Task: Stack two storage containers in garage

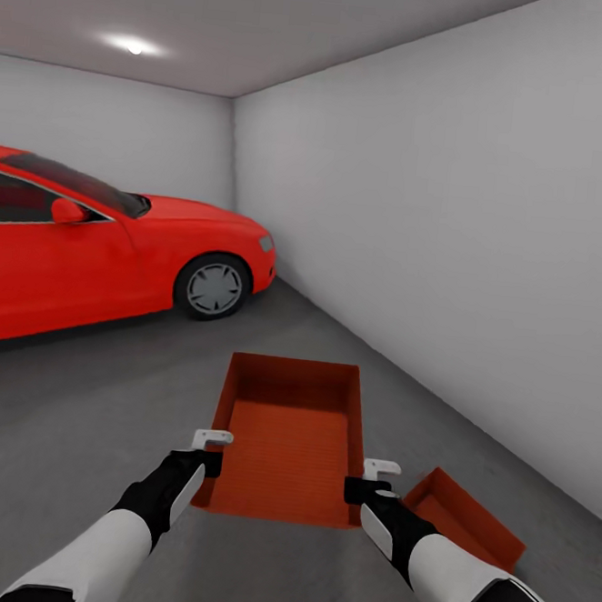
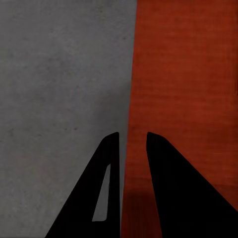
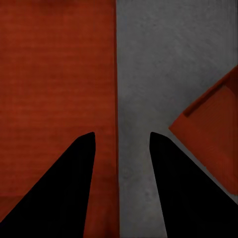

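The storage container (image 1: 291, 437) hangs above the garage floor (image 1: 71, 427), each side wall pinched by the left tool (image 1: 210, 450) and right tool (image 1: 369, 480). The second container (image 1: 466, 516) rests on the floor, partly hidden behind the right arm.

red car (image 1: 96, 247) | parked left | ceiling light (image 1: 134, 46) | lit

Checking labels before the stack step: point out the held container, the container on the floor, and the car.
held container (image 1: 290, 451), head view, textured bottom inside.
container on the floor (image 1: 464, 521), head view, inner bottom by the right arm.
car (image 1: 113, 257), head view, red side panel.
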